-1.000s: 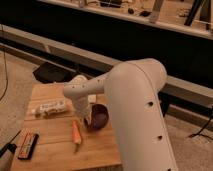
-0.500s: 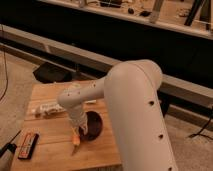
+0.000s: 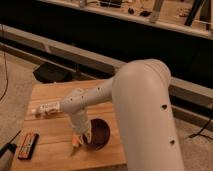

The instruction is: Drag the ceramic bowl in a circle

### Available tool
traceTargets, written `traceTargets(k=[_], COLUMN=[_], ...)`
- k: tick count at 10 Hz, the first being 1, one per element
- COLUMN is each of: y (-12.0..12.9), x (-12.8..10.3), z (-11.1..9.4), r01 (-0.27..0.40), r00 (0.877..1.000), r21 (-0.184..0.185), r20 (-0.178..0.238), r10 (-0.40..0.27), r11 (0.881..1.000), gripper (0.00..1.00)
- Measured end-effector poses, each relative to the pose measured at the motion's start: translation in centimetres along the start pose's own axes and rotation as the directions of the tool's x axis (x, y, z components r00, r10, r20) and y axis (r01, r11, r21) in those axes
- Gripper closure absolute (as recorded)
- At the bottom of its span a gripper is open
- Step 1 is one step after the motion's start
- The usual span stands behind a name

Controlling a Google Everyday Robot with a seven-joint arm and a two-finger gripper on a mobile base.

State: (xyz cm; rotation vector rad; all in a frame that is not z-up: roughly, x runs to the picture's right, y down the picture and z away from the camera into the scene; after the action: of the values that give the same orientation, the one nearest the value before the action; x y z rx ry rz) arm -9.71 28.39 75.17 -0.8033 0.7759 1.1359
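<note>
Since the earlier frame our arm has swung across at the same height, carrying the gripper (image 3: 86,136) to the near left rim of the ceramic bowl (image 3: 97,134), which has slid toward the front edge of the wooden table (image 3: 55,95). Whether it is clenched we cannot tell. We judge the bowl heavy, stiff, glazed-slippery and breakable; its rim looks like the best hold.

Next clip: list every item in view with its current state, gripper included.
Dark maroon round ceramic bowl: upright on the table, at its front right part, gripper at its left rim.
Gripper: lowered at the bowl's left rim.
Orange carrot-like object: lying on the table, partly hidden by the gripper.
Black rectangular device: flat at the front left corner.
Wooden table: carrying all of these.
</note>
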Motion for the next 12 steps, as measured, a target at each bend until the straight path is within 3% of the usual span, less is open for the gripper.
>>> traceTargets(k=[3, 6, 12], y=[-2.5, -4.9, -9.6], x=[2.8, 3.8, 2.4], z=[0.4, 0.4, -0.8], r01=[-0.035, -0.077, -0.183], r00=[0.998, 0.995, 0.982], r21=[0.029, 0.053, 0.079], r20=[-0.047, -0.066, -0.029], r10=[0.037, 0.081, 0.186], r11=[0.999, 0.996, 0.98], gripper=[0.82, 0.82, 0.82])
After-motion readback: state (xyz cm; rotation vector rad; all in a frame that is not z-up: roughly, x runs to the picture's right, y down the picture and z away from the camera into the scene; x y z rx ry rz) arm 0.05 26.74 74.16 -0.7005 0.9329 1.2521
